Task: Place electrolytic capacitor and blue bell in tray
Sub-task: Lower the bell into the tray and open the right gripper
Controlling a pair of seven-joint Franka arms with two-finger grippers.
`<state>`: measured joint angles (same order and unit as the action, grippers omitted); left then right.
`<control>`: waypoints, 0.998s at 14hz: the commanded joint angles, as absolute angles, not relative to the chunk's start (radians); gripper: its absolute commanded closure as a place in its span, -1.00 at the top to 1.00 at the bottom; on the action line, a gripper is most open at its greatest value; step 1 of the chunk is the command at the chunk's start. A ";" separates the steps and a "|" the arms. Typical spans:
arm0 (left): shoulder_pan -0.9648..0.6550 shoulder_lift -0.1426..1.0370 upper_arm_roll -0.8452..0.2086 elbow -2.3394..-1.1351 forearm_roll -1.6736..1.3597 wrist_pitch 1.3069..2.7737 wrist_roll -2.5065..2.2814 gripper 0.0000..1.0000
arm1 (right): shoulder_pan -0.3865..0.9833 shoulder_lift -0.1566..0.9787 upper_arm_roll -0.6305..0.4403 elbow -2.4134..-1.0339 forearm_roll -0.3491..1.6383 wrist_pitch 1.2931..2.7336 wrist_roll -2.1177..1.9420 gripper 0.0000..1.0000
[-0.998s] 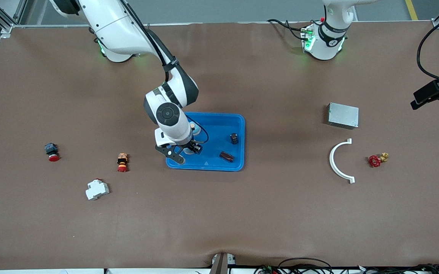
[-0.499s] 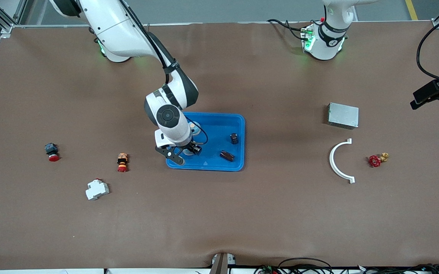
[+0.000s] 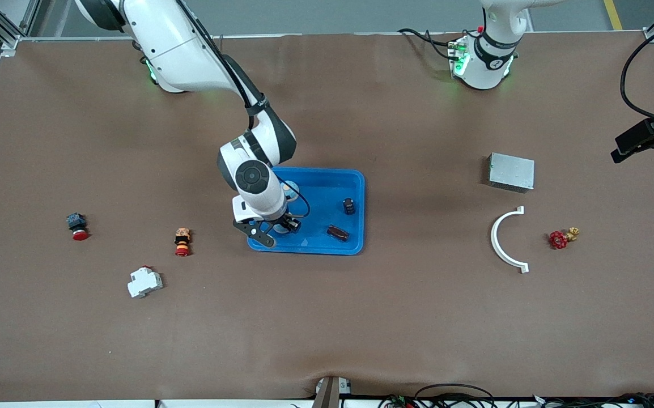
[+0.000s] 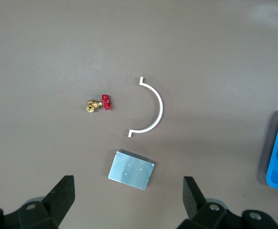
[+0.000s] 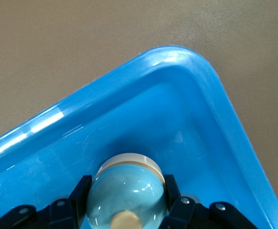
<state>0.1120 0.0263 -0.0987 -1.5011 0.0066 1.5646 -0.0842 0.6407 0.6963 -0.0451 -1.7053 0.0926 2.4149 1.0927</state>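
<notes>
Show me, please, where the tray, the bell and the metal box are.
tray (image 3: pixel 327 179): front view, bare floor.
bell (image 5: pixel 127 191): right wrist view, glossy dome.
metal box (image 4: pixel 131 170): left wrist view, top face.

A grey metal box (image 3: pixel 511 172) is set on the brown bench (image 3: pixel 327 317) toward the left arm's end. Relative to the box, a white arc (image 3: pixel 505 239) and a red valve (image 3: pixel 562 237) lie nearer the front camera. Two red-capped buttons (image 3: pixel 77 225) (image 3: pixel 182 241) and a white breaker (image 3: pixel 144 282) are found well apart from the box, toward the right arm's end.
</notes>
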 commanded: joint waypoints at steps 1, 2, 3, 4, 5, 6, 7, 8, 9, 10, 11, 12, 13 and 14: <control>0.106 0.029 -0.100 -1.496 0.000 1.557 -0.095 1.00 | 0.650 0.722 -0.054 -1.681 0.071 2.433 1.121 -1.00; 0.106 0.028 -0.100 -1.496 0.000 1.557 -0.095 1.00 | 0.650 0.726 -0.055 -1.681 0.069 2.436 1.121 -1.00; 0.106 0.028 -0.100 -1.497 0.000 1.557 -0.094 1.00 | 0.650 0.732 -0.055 -1.681 0.069 2.439 1.121 -1.00; 0.107 0.028 -0.100 -1.497 0.000 1.557 -0.094 1.00 | 0.650 0.735 -0.055 -1.683 0.069 2.447 1.120 -1.00; 0.107 0.028 -0.100 -1.496 0.000 1.557 -0.094 1.00 | 0.650 0.739 -0.055 -1.681 0.069 2.450 1.121 -1.00; 0.107 0.028 -0.100 -1.496 -0.002 1.557 -0.094 1.00 | 0.650 0.741 -0.055 -1.681 0.069 2.451 1.121 -1.00; 0.107 0.028 -0.100 -1.496 -0.002 1.557 -0.094 1.00 | 0.647 0.744 -0.055 -1.681 0.069 2.450 1.120 -1.00; 0.106 0.028 -0.100 -1.496 -0.003 1.557 -0.094 1.00 | 0.644 0.745 -0.055 -1.681 0.069 2.450 1.121 -1.00; 0.107 0.028 -0.101 -1.496 -0.003 1.557 -0.094 1.00 | 0.640 0.746 -0.055 -1.681 0.069 2.450 1.120 -0.49; 0.106 0.028 -0.106 -1.496 -0.005 1.557 -0.094 1.00 | 0.644 0.747 -0.057 -1.683 0.069 2.450 1.120 0.99; 0.107 0.028 -0.120 -1.496 -0.003 1.555 -0.095 1.00 | 0.644 0.749 -0.057 -1.681 0.068 2.450 1.120 1.00; 0.107 0.028 -0.121 -1.497 0.000 1.557 -0.097 1.00 | 0.646 0.749 -0.057 -1.681 0.067 2.450 1.120 1.00; 0.106 0.029 -0.121 -1.497 0.000 1.557 -0.097 1.00 | 0.644 0.747 -0.057 -1.680 0.067 2.450 1.118 1.00; 0.107 0.029 -0.121 -1.497 0.000 1.557 -0.095 1.00 | 0.644 0.747 -0.058 -1.680 0.069 2.448 1.118 1.00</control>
